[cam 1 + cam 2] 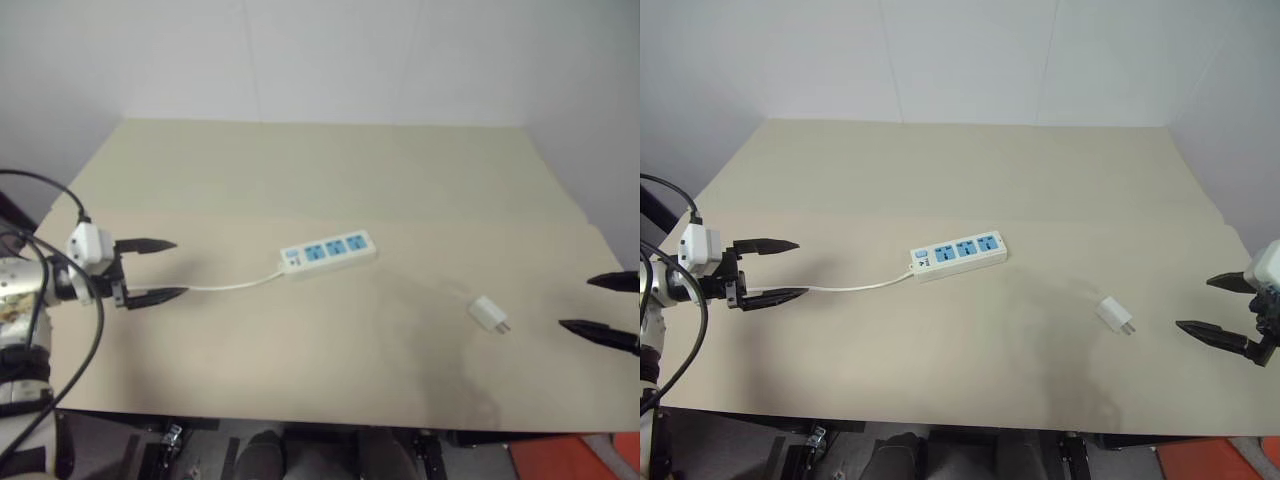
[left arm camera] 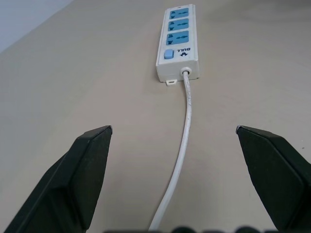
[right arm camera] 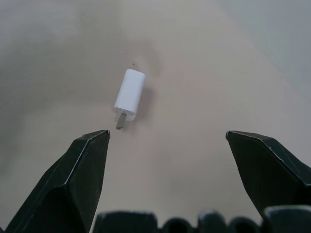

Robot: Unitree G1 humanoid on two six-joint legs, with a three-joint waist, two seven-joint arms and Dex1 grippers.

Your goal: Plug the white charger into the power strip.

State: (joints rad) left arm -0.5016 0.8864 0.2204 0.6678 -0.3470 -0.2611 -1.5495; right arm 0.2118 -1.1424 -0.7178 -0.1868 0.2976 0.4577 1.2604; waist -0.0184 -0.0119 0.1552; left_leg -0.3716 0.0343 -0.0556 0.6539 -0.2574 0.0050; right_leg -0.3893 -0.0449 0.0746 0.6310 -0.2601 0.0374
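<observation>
White and cube-shaped, the small plastic charger (image 1: 1114, 315) lies on the beige table's (image 1: 960, 170) right part, the long white blue-socketed power strip (image 1: 958, 254) mid-table. Left gripper (image 2: 172, 136) gapes over the cord; right gripper (image 3: 167, 138) gapes before the charger. Light, rigid, probably slick: pinch its flat sides.

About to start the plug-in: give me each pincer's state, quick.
Left pincer: open, holding nothing, above the strip's cord.
Right pincer: open, holding nothing, beside the charger.
</observation>
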